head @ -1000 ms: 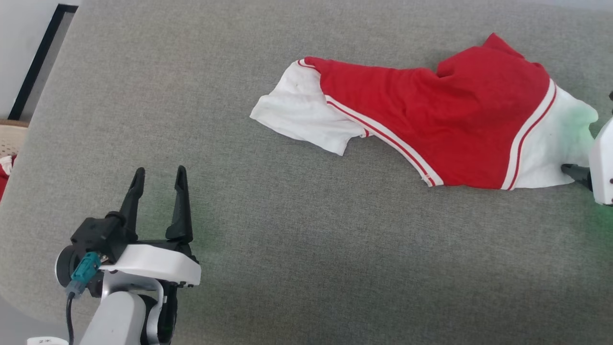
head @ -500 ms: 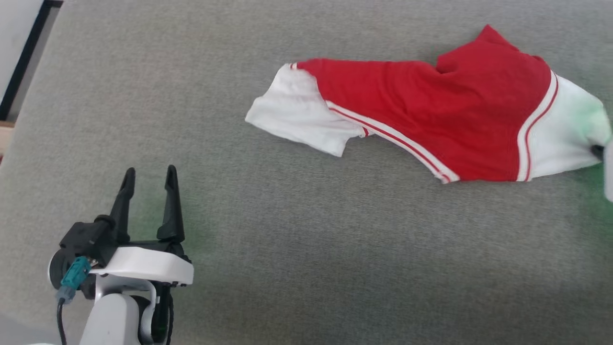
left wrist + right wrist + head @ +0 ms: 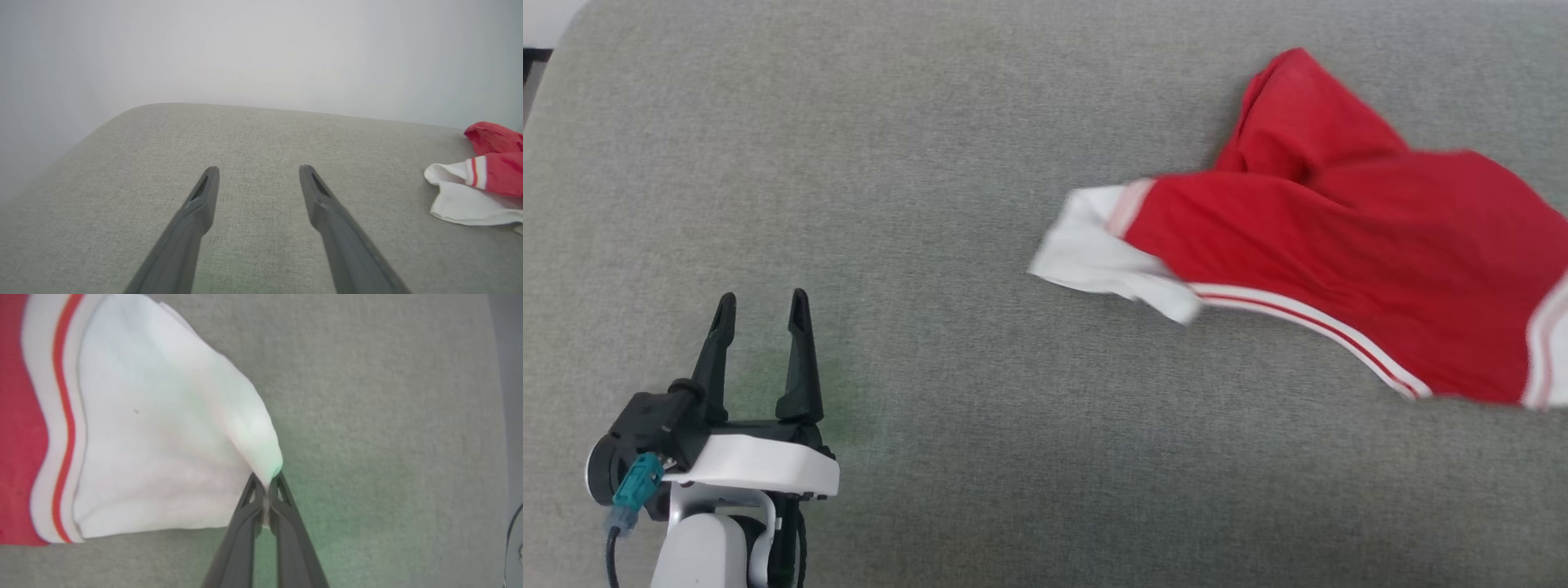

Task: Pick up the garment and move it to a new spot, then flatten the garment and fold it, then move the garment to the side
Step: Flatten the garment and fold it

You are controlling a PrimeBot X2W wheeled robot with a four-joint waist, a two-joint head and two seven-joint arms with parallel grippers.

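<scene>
Dark fingers of the right tool (image 3: 267,479) are pinched shut on the very tip of the garment's white sleeve (image 3: 163,437), with only a small peak of cloth between them. From that pinch the sleeve fans out to the striped trim and the red body. From the head, the garment (image 3: 1347,245) lies along the right side of the grey bench (image 3: 931,163), its far red end bunched up and its other sleeve trailing towards the middle. Its edges are smeared, so it may be moving, though I cannot be sure.

The bite is slight. A hard pull or a fast lift could let the dragging cloth's weight draw the tip out of the jaws. The body could also roll into a tighter bundle that is harder to flatten.

The right arm appears to be angled down at the bench from the garment's right end. The left tool (image 3: 761,298) hovers at lower left, jaws wide and empty, fingers pointing away from the robot, well apart from the garment.
</scene>
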